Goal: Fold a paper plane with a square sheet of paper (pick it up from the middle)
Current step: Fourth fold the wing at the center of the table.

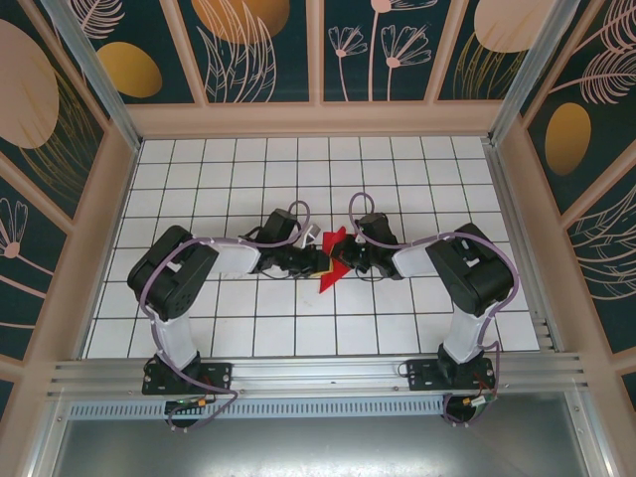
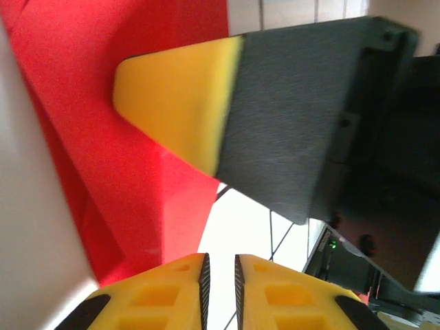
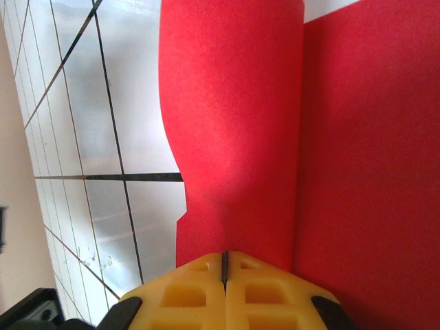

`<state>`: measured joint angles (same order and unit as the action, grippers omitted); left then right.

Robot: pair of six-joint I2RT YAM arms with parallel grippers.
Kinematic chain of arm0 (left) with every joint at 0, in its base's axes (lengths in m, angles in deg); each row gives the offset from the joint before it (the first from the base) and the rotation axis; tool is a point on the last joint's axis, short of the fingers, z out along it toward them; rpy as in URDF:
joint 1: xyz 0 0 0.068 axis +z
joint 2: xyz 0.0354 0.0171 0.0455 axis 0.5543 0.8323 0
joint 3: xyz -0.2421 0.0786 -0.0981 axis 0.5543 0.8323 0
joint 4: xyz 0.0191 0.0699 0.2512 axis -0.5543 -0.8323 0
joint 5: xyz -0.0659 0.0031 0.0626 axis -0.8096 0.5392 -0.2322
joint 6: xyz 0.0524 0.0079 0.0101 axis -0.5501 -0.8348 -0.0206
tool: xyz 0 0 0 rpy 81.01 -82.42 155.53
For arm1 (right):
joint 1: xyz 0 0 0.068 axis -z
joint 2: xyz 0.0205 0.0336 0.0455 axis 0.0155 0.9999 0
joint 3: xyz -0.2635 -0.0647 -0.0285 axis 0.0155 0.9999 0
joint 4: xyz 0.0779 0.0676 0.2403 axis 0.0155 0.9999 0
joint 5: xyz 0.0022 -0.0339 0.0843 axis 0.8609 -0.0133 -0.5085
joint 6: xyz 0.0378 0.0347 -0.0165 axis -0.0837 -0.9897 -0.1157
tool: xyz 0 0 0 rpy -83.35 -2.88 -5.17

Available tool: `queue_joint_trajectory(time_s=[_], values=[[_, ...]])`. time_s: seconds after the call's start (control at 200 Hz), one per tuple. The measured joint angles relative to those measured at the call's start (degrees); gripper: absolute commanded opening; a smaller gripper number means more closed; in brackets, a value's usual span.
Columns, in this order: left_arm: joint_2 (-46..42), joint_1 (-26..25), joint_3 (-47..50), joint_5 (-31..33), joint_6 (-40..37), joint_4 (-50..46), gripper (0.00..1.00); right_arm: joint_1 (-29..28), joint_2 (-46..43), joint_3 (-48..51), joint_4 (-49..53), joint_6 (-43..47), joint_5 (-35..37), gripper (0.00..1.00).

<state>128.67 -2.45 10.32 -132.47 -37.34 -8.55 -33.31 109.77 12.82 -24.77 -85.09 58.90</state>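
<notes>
Table (image 1: 199, 328): white, ruled in a grid of square tiles, walled on three sides.

Left arm (image 1: 174, 278) and right arm (image 1: 477, 273): both are bent inward from the near edge of the table, and their wrists meet over the table's middle.

Red paper (image 1: 326, 276): it is at the middle of the table, between the two wrists. From above it is a narrow, folded, bright red shape. Its long axis runs from the far side of the table toward the near side, leaning slightly left, and its sharp tip points at the near edge. The right wrist camera shows the paper (image 3: 234, 137) in layers: a curved flap lies over a flat panel, with a straight crease between them. The tiled table (image 3: 103, 103) is beside it. No print or marks are seen on the paper (image 2: 103, 137).

Right gripper (image 1: 345, 260): at the table's middle. The right wrist camera shows the gripper (image 3: 224, 265) fully closed, with the paper pinched in the seam between its yellow fingers.

Left gripper (image 1: 313, 262): also at the table's middle. The left wrist camera shows this gripper (image 2: 221, 275) parted by a thin slit. White shows through the slit, and the paper's edge lies just beside one finger, not between them. One of the right gripper's fingers (image 2: 179, 103), which is yellow-tipped, lies against the paper.
</notes>
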Motion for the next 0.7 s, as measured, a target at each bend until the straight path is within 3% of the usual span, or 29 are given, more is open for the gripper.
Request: queue_joint_trajectory(time_s=[0.455,0.7], values=[[2.25,-0.02,-1.16,0.81,-8.55,-6.16,0.19,0.0,0.09,0.0,-0.04,0.0,0.0,0.03],[-0.61,-0.22,-1.27,2.64,-10.73,-11.61,0.21,0.0,0.09,0.0,-0.04,0.0,0.0,0.03]])
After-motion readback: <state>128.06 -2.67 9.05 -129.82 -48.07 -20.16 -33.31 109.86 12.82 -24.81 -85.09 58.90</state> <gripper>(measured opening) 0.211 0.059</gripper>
